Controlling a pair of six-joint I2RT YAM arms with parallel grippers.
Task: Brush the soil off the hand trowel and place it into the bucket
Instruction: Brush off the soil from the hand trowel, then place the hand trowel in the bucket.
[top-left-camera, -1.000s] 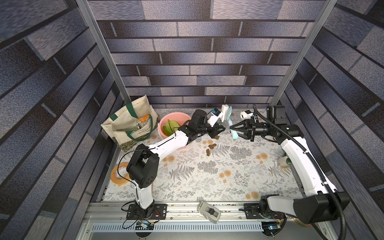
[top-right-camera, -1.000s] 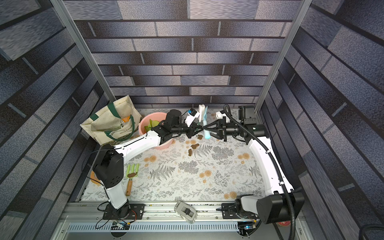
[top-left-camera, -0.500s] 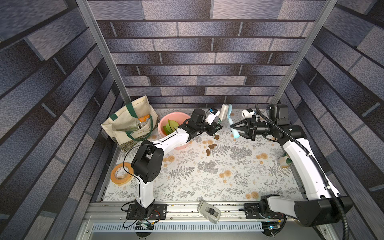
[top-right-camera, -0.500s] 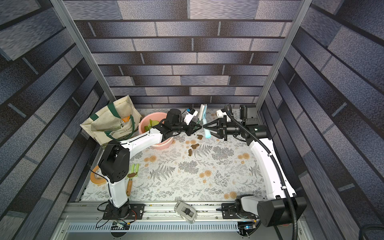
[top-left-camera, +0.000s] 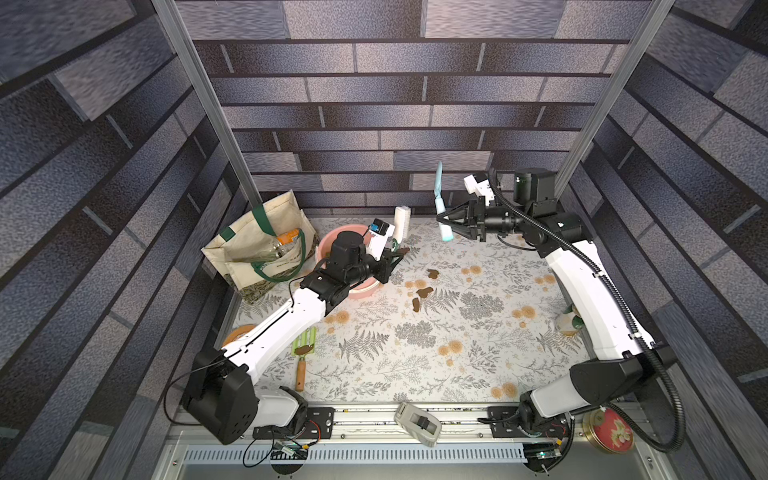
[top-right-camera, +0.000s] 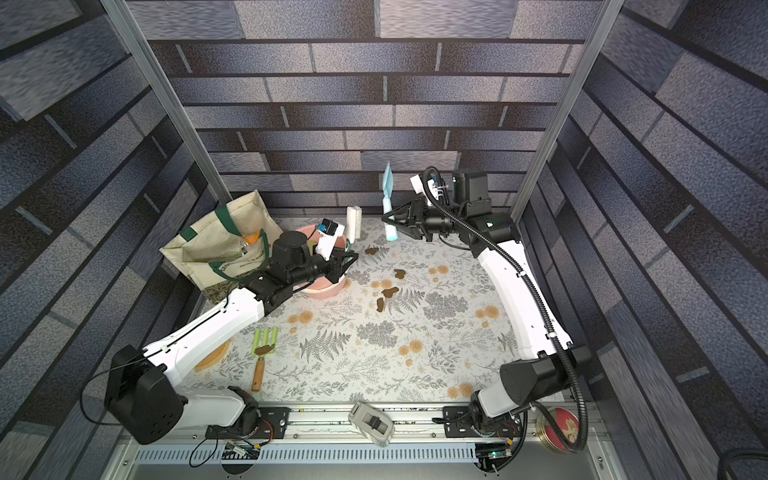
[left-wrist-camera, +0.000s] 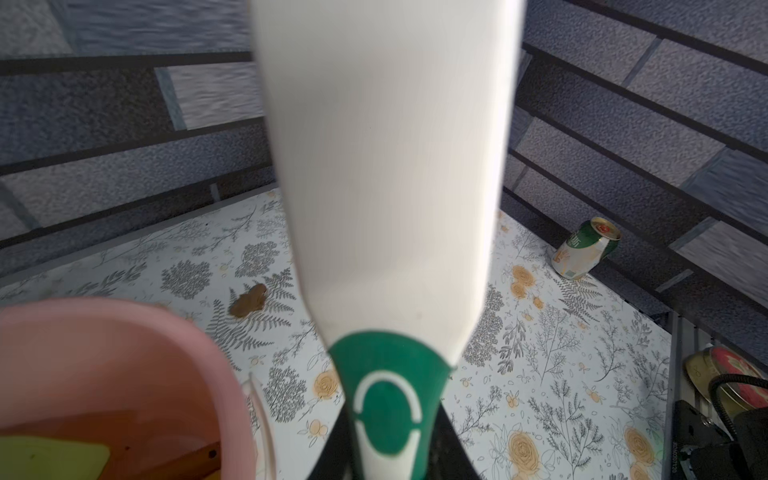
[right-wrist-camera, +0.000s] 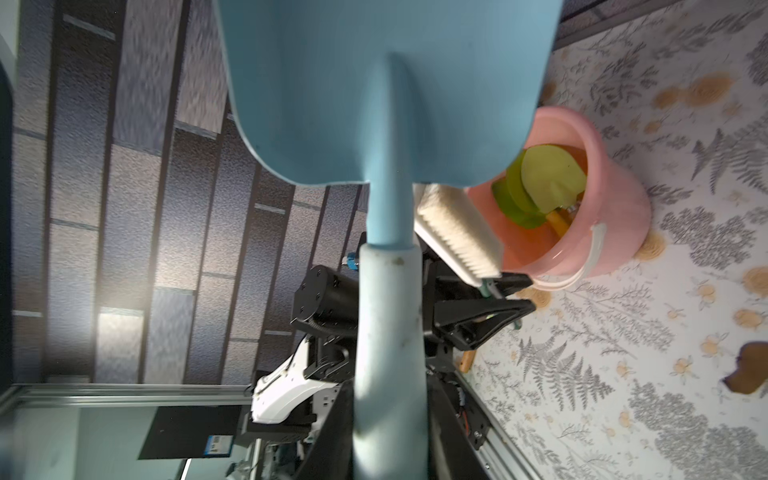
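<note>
Across the flowered mat (top-left-camera: 415, 357): the largest thing I see, spread under both arms, I judge to catch what falls.
Bucket (top-left-camera: 360, 292): pink, standing at 10 o'clock on the mat with its mouth up. A green tool (right-wrist-camera: 548, 174) is already inside. My left forearm crosses above its rim (that may crowd the drop).
Trowel (top-left-camera: 440, 203): pale blue, held in the air at 12 o'clock with the blade up and the handle down; not yet in the bucket. I judge it is raised to be carried over to the bucket. The back of the blade looks clean in the right wrist view; the scoop face I cannot see.
Right gripper (top-left-camera: 444, 219): clenched on the trowel's handle.
Brush (top-left-camera: 401, 220): white head up and green handle down, just beside the bucket at 11 o'clock, well apart from the trowel.
Left gripper (top-left-camera: 392, 257): clamped on the brush handle.
Soil (top-left-camera: 424, 292): brown blobs lying on the mat near centre, toward 12 o'clock.
</note>
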